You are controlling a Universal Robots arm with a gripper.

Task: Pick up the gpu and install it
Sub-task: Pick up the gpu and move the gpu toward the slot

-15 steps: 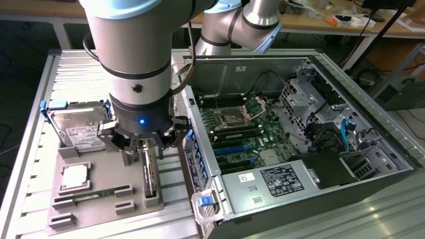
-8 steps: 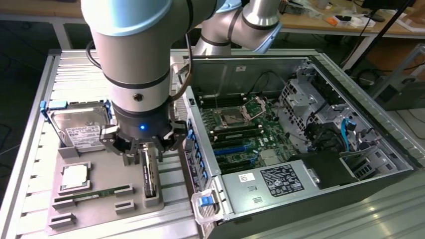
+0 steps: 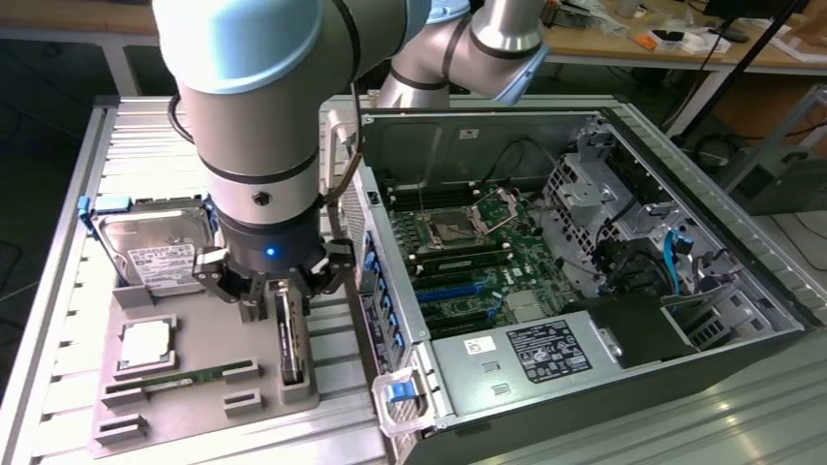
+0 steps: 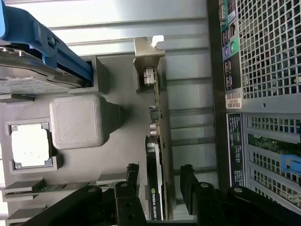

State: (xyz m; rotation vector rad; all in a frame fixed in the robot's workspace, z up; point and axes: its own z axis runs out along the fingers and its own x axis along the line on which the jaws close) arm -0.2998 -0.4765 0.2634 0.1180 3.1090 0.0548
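Nearest to us, low and left of centre in the exterior view, the gripper [image 4: 160, 186] hangs with its jaws spread. One of the fingers [image 4: 134, 181] stands on each flat side of the gpu [image 4: 157, 141], with a gap showing both sides, so nothing is pinched yet. The gpu stands on its long edge in a slot of the grey tray [image 3: 200, 329], its silver bracket [image 4: 146, 61] at the end away from the fingers. We judge the step in hand to be the grasp. To do it well, we would keep the card centred so both pads meet it together. We would keep the fingers square to its faces so it does not tip in the slot, and bear on the cooler body rather than the bare board edge. Further toward the exterior view's left, the tray also holds a memory stick [image 3: 181, 380], a processor [image 3: 145, 344] and a hard drive [image 3: 155, 254], all well apart from the jaws. On the other side, the open computer case [image 3: 723, 329] stands just beside the tray, so that finger has little room. Deeper in lies the motherboard [image 3: 472, 252] with blue slots [image 3: 452, 288].
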